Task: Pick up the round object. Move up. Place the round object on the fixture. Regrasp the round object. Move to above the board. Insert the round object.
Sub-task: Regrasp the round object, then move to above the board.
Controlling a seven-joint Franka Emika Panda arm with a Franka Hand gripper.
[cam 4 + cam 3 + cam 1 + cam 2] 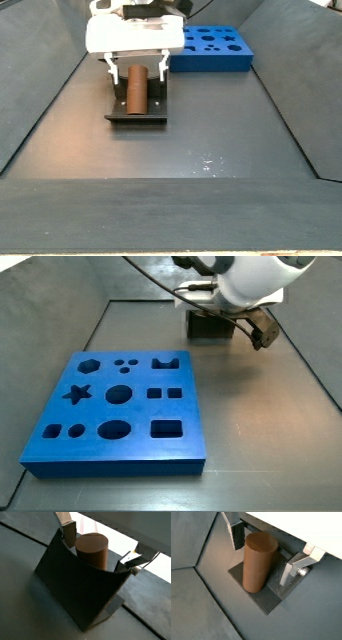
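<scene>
The floor of the bin (160, 150) is a dull dark grey sheet, scuffed a little, with sloping grey walls (40, 90) rising on both sides like a trough. In a side view the blue board (120, 406) lies flat to the left, its star, hexagon, round and square holes all unfilled. Further right stands the fixture (207, 326), well apart from the board. The round object (135, 85) rests on the fixture, standing upright on its end. The gripper (270, 551) hangs right over it, fingers (293, 568) on either side of the peg, jaws spread with a gap showing at each side, not pressing it.
</scene>
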